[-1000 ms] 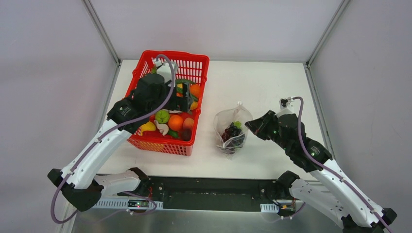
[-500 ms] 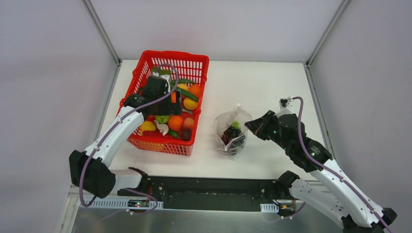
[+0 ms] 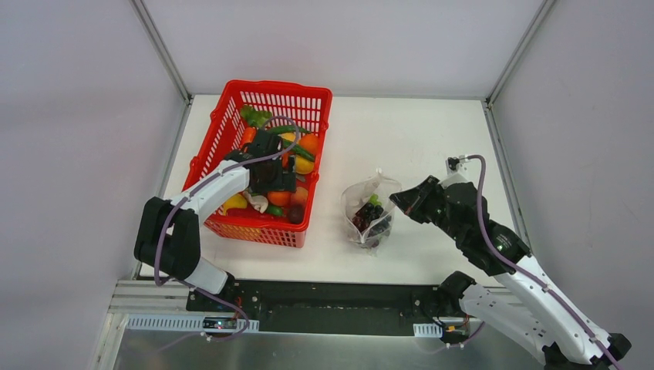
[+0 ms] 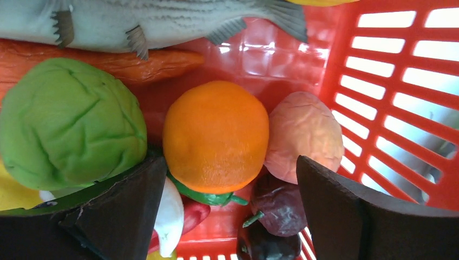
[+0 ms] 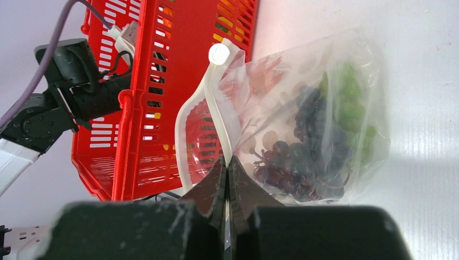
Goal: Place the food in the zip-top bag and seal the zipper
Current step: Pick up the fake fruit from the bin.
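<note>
left jaws, wide open, straddle the orange ball (image 4: pixel 215 135) at mid-frame in the red basket (image 4: pixel 389 108) and could also pinch the pink fruit (image 4: pixel 303 135) touching it; right jaws, closed, hold the zip-top bag (image 3: pixel 369 212) by its rim, right of centre.

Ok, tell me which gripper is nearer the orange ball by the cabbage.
Left. The left gripper hangs open directly over the orange ball; the right gripper is outside the basket, pinching the zip-top bag.

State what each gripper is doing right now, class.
Left gripper: open, fingers either side of the orange.
Right gripper: shut on the bag rim.
</note>
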{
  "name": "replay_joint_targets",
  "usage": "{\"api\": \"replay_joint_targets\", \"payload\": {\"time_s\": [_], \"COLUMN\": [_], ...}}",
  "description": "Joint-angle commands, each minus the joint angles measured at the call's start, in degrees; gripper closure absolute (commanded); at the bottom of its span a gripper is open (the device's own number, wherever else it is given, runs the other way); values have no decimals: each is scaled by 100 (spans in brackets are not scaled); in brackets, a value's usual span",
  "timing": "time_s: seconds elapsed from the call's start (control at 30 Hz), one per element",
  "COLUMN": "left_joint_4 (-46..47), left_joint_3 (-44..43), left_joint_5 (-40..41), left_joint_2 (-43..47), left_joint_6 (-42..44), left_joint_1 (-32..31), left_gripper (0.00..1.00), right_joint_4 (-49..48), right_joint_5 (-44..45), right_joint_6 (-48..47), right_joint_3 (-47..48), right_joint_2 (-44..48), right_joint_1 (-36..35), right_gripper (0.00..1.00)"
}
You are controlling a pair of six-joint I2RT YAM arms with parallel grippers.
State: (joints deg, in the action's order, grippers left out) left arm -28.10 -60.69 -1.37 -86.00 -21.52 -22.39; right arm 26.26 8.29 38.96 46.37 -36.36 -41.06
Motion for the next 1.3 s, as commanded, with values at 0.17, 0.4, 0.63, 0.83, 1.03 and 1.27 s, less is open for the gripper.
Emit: {"api": "replay_joint_targets", "payload": {"time_s": [0.17,0.4,0.63,0.83,1.03,1.27], "left_joint_4": [755,810,688,601,422,286], "left_joint_3": [597,711,694,681,547,355], "left_joint_5": [688,741,647,455,336,38], "left_joint_2": [-184,-189,124,673,1493,2337], "left_joint_6": [-660,-683,-569,-494,-425,-453], "left_joint_1": [42,42,42,35,33,25], "left_gripper": [18,32,57,63,64,64], "right_joint_4": [-191,-218,-234,-237,-249,-271], "right_joint_5": [-16,-1,-27,-38,-45,-72], "right_joint_6": [17,25,39,33,35,38], "right_joint_3": [90,85,83,87,92,68], "right_joint_2": [-11,-9,-42,-37,-59,-52], "right_joint_1": [27,27,25,22,28,27], "right_gripper": [100,100,100,100,100,100]}}
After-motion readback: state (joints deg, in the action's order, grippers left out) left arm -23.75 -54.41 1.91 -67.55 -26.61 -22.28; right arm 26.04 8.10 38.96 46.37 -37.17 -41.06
